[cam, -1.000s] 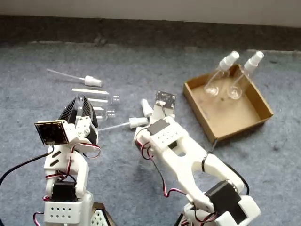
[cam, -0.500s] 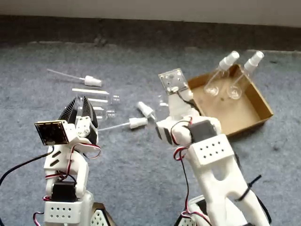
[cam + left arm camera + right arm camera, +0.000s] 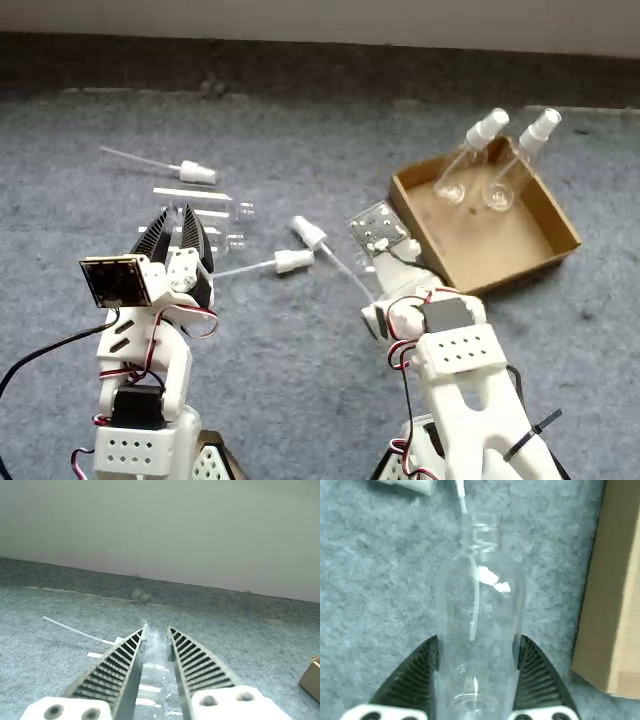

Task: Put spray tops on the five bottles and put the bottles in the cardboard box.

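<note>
Clear plastic bottle [image 3: 477, 605], uncapped, clamped near its base between the two black ribbed fingers of the right gripper [image 3: 477, 645]. It lies close over the grey carpeted table surface [image 3: 300, 140], just beside the outer wall of the shallow brown cardboard box [image 3: 490, 245]. A thin white dip tube [image 3: 470, 580] lies beneath the bottle, seen through its clear wall; its white spray top [image 3: 308, 232] lies on the surface just beyond the neck. Inside the box, a pair of clear bottles fitted with white spray tops [image 3: 468, 160] leans against the far wall. A second loose spray top [image 3: 293, 261] lies between the two arms, and a third loose spray top [image 3: 197, 173] farther off, near two uncapped clear bottles lying side by side [image 3: 205, 213]. The left gripper [image 3: 175, 215] hangs over these with fingers slightly apart; contact cannot be told
</note>
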You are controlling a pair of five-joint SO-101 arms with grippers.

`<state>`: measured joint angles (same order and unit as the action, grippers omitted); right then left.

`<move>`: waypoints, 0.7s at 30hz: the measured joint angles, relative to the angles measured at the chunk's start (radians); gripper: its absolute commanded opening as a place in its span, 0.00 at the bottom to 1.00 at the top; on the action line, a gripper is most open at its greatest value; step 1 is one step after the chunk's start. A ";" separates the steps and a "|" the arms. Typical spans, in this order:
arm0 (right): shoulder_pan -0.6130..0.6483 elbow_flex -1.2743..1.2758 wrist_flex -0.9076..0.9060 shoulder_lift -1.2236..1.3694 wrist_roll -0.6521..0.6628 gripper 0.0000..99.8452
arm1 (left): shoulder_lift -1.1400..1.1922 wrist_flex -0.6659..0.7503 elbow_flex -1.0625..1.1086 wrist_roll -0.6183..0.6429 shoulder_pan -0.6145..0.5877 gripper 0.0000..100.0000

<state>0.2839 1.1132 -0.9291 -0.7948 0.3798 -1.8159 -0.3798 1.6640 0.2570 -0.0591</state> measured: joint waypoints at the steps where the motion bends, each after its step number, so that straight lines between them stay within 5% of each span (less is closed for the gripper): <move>1: -0.015 0.000 -0.015 -0.002 0.008 0.01 | 0.000 0.000 0.000 0.000 -0.002 0.03; 11: -0.066 -0.098 -0.081 0.006 0.020 0.05 | 0.000 0.000 0.000 0.000 0.003 0.03; 21: -0.068 -0.281 -0.081 0.396 0.020 0.10 | 0.000 0.000 0.000 0.000 0.003 0.03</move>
<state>0.2163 0.8324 -1.0104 -0.3989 0.3997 -1.8159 -0.3798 1.6640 0.2570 -0.0560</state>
